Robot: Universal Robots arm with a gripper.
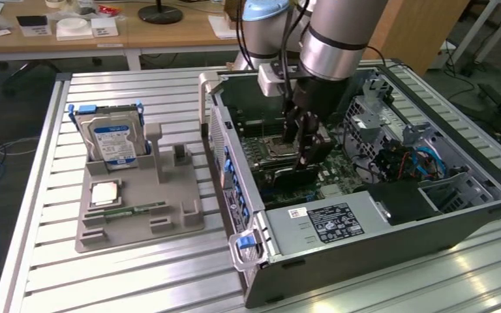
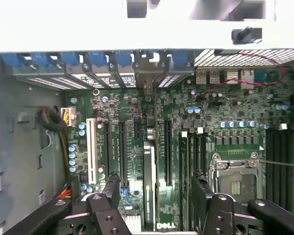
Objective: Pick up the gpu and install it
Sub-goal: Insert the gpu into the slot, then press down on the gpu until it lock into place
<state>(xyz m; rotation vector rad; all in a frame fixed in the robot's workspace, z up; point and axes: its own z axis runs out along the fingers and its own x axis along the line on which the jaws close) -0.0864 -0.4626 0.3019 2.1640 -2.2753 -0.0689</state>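
The gpu (image 2: pixel 149 186) appears edge-on in the wrist view as a thin card with a pale edge, standing upright in a motherboard (image 2: pixel 132 112) slot. My gripper (image 2: pixel 156 188) straddles it, open. The black fingers (image 2: pixel 110 191) stand well clear of the card on either side and do not touch it. In the exterior view my gripper (image 1: pixel 307 147) reaches down inside the open computer case (image 1: pixel 364 222), just above the board.
A grey parts holder (image 1: pixel 137 215) on the slatted table at the exterior view's left carries a silver hard drive (image 1: pixel 111 140), a CPU chip (image 1: pixel 104 192) and a green memory stick (image 1: pixel 128 212). The CPU socket (image 2: pixel 235 171), drive cage and cables crowd the case interior.
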